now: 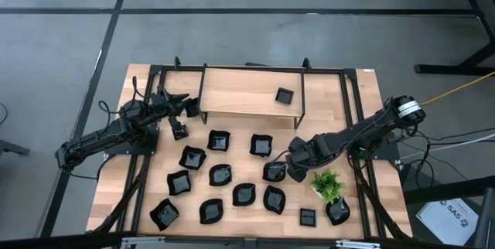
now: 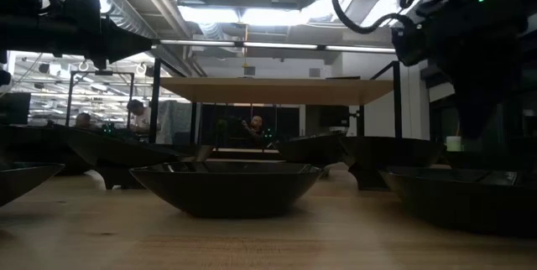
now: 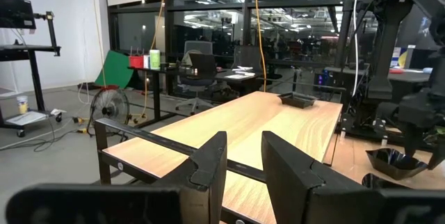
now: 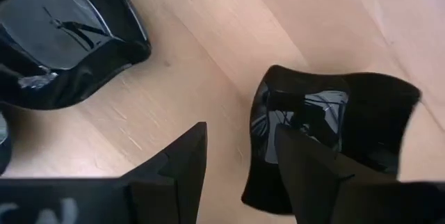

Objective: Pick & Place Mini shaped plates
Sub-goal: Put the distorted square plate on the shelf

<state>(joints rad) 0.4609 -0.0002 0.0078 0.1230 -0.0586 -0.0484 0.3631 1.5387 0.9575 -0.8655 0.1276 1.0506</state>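
Observation:
Several small glossy black mini plates lie scattered on the wooden table (image 1: 232,160); one fills the low view's foreground (image 2: 225,184). Another sits on the raised shelf (image 1: 285,96), also seen in the left wrist view (image 3: 297,100). My right gripper (image 1: 285,170) (image 4: 240,130) is open, pointing down at a wavy-edged plate (image 1: 272,172) (image 4: 348,120) near the green plant. One finger stands over its hollow, the other outside its rim. My left gripper (image 1: 188,104) (image 3: 243,140) is open and waits by the shelf's left end. My right gripper comes at the wavy-edged plate from above, its fingers on either side of the plate's rim (image 4: 259,123). The plate rests flat on the table. I cannot tell whether a finger touches it.
A small green potted plant (image 1: 328,183) stands just right of my right gripper. A black metal frame (image 1: 348,110) borders the table and carries the wooden shelf (image 1: 240,94). Other plates (image 4: 62,36) lie close around the one under my right gripper. People sit in the room beyond.

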